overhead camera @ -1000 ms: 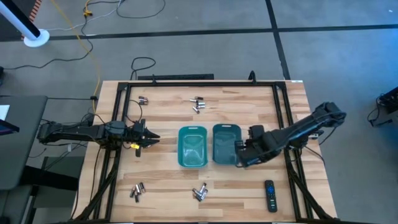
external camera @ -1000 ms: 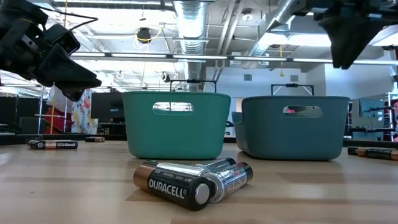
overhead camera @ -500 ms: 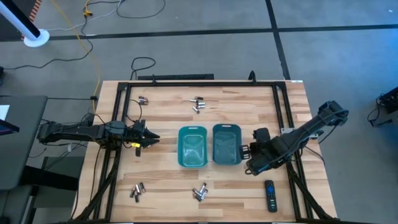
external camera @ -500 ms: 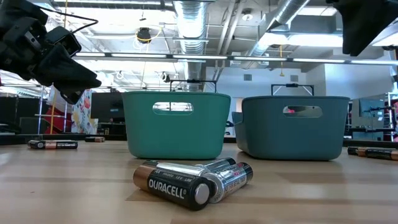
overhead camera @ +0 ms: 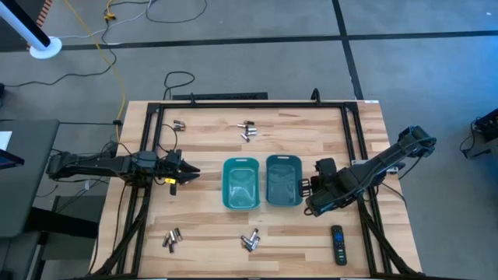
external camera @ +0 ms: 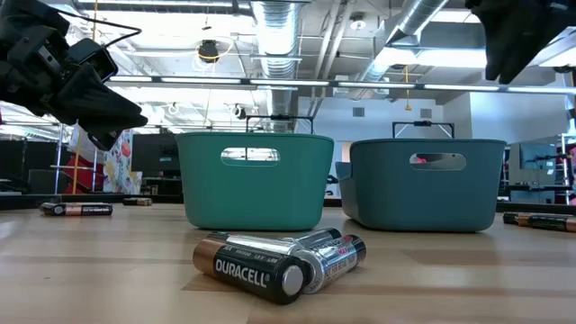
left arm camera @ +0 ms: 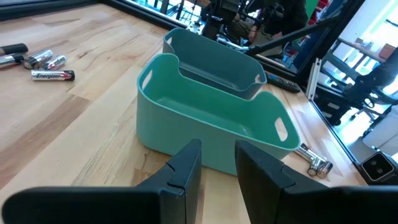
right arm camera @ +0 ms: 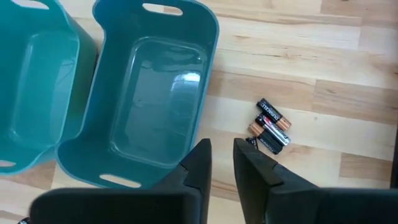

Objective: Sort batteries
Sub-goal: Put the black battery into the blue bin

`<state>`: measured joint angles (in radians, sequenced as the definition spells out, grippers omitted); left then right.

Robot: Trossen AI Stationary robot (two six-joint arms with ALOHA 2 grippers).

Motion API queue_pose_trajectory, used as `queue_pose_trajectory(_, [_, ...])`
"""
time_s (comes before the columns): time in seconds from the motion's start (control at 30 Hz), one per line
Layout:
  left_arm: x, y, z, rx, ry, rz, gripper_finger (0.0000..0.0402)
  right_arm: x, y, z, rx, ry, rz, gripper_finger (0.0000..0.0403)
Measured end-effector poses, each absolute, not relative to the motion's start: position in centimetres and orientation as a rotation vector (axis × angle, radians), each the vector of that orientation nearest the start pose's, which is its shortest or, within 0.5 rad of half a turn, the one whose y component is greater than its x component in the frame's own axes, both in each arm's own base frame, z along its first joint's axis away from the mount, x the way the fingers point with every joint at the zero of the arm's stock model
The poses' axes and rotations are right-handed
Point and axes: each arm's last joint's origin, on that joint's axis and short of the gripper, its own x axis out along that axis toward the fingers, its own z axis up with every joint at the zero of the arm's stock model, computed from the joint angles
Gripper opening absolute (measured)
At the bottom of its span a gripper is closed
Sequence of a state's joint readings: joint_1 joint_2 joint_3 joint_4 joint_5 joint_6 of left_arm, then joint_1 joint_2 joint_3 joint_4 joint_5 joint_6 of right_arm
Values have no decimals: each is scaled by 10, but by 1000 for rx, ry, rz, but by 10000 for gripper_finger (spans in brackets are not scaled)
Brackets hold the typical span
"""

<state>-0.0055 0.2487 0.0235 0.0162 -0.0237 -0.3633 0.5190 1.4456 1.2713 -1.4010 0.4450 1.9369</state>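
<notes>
Glossy plastic bins [external camera: 250, 180], wooden table [overhead camera: 202, 140]

Left gripper [overhead camera: 189, 173] hovers mid-table, fingers slightly apart, empty; right gripper [overhead camera: 309, 194] likewise, arm angled inward.

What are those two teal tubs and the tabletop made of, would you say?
The two teal tubs look like moulded plastic: smooth, slightly glossy walls with soft reflections, rounded corners and cut-out handles. The tabletop looks like light wood, butcher-block style, with visible grain and joined strips; the finish seems matte.
</notes>
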Motion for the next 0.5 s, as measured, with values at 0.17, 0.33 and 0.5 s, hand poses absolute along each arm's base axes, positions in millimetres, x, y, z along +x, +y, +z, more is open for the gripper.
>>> queue_pose_trajectory(0.17, [111,0,152,-359,203,57,94,213,107,288,887,852,-1135,143])
queue_pose_trajectory(0.33, [111,0,152,-359,203,57,94,214,105,289,922,832,-1147,190])
queue_pose_trajectory(0.5, [111,0,152,-359,203,58,94,217,106,289,907,844,-1104,204])
